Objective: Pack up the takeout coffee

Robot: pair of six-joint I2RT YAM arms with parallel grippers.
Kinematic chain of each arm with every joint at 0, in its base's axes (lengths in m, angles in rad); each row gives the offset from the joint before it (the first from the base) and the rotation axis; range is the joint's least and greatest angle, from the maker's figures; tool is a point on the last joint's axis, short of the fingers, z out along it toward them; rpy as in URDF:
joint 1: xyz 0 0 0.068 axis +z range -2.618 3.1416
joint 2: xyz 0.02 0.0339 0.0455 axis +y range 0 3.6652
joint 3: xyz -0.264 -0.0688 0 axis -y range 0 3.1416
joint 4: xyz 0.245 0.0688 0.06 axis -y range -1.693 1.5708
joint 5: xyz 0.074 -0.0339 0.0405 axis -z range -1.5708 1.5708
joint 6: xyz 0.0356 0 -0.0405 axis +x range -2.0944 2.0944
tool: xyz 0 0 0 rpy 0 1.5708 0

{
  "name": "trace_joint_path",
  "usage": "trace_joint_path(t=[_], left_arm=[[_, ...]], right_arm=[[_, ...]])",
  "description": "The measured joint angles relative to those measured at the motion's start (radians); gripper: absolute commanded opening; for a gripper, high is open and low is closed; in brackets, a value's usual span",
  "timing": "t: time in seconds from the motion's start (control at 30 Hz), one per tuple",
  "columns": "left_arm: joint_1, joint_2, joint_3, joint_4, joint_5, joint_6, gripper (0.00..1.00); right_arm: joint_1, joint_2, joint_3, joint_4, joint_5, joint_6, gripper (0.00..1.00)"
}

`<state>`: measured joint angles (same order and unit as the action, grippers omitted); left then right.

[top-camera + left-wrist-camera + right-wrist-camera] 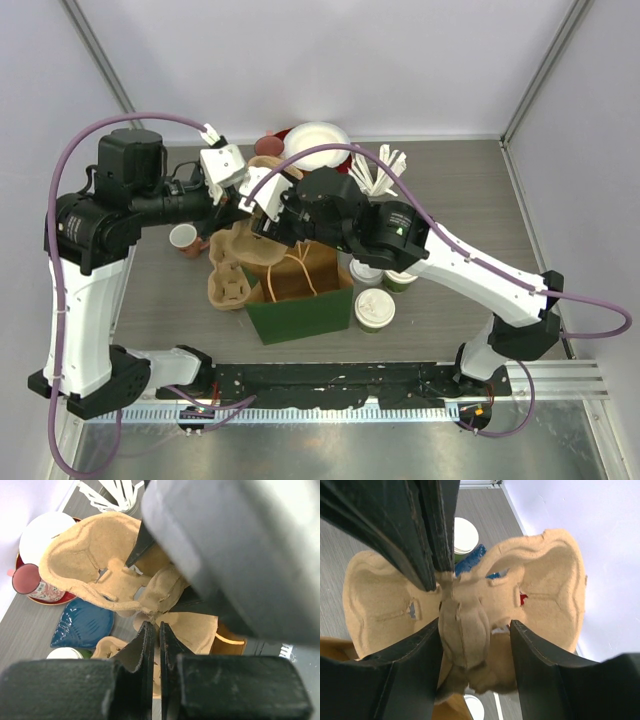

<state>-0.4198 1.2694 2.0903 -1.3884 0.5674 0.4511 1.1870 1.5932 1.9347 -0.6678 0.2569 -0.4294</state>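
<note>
A tan pulp cup carrier (240,262) hangs over the open green paper bag (300,315). My left gripper (238,215) (159,629) is shut on a thin rim of the carrier (100,555). My right gripper (265,218) (476,635) is open, its jaws either side of the carrier's centre post (464,635); one finger touches it, the other stands apart. Three takeout cups, two of them green, with white lids (375,310) (400,281) (364,270) stand on the table right of the bag. One white lid (65,653) shows in the left wrist view.
A small cup (183,239) stands left of the carrier. A blue dish (82,625), a pink cup (27,580) on a red plate and a white plate (317,140) lie at the back. White stirrers (385,170) lie at the back right.
</note>
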Motion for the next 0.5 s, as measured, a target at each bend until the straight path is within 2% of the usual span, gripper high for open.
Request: trace_joint_path(t=[0.27, 0.3, 0.4, 0.47, 0.5], left_arm=[[0.0, 0.005, -0.001, 0.017, -0.01, -0.016, 0.0], [0.0, 0.006, -0.001, 0.02, -0.014, -0.021, 0.0], [0.0, 0.011, -0.002, 0.03, -0.018, -0.032, 0.0], [0.0, 0.014, -0.002, 0.039, -0.018, -0.039, 0.01], [0.0, 0.014, -0.002, 0.041, -0.018, -0.044, 0.14]], right_arm=[[0.0, 0.032, 0.038, -0.008, 0.003, 0.001, 0.35], [0.0, 0.032, 0.038, -0.008, 0.004, 0.005, 0.25], [0.0, 0.032, 0.038, -0.008, 0.008, 0.021, 0.06], [0.0, 0.032, 0.039, -0.008, 0.013, 0.034, 0.02], [0.0, 0.032, 0.039, -0.008, 0.016, 0.04, 0.01]])
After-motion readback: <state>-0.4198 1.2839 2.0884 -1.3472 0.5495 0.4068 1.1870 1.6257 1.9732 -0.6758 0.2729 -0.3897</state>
